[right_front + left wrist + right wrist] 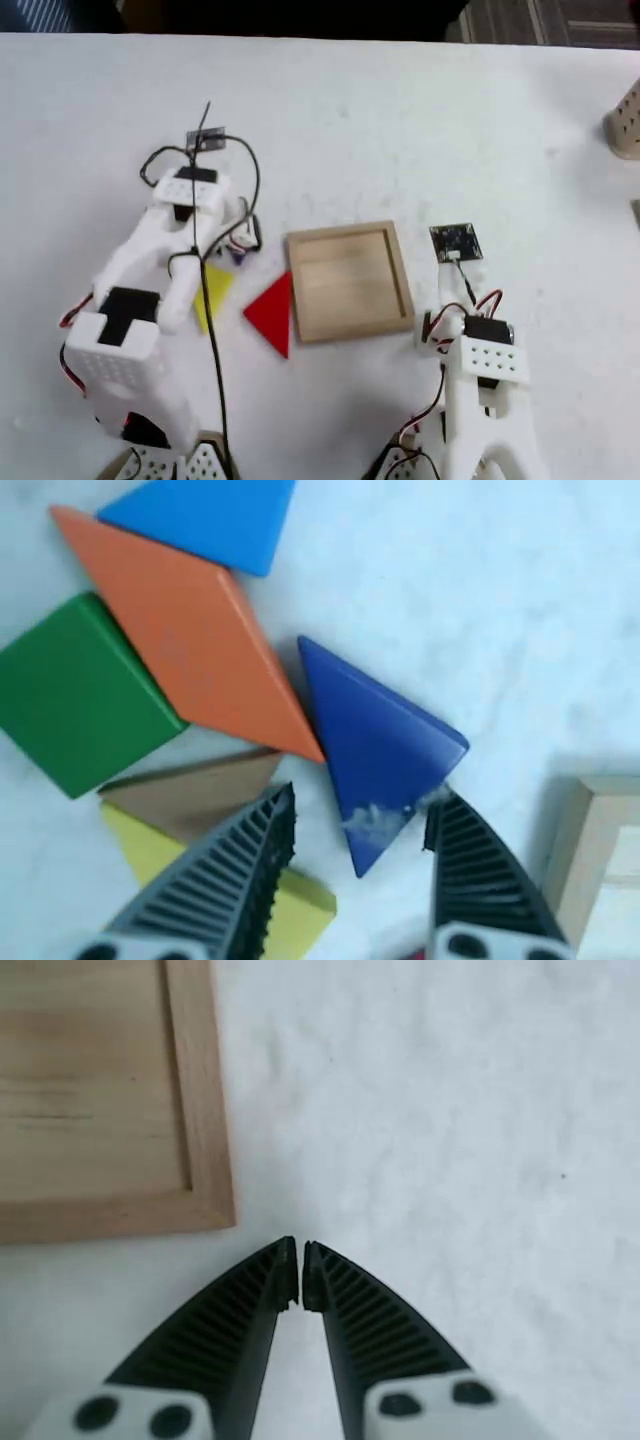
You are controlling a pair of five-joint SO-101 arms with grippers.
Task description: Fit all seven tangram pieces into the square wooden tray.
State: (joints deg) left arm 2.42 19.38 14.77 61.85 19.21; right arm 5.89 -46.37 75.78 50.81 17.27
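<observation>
Beside the wooden tray [205, 1110], right fingers [245, 1305] sit together; left fingers [235, 875] gape astride the dark blue triangle [375, 745].

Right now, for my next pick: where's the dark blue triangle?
Left wrist view: the dark blue triangle lies beside the orange parallelogram, its tip inside the open left gripper.

You're at a lab-type bench: white table [420, 120], bare circuit board [456, 242] mounted on each arm, exposed wiring [214, 350] on white arms [150, 270], plank floor behind.

White table [400, 120]; beige perforated object [625, 125] at right edge; grey floor [560, 20] beyond.
</observation>
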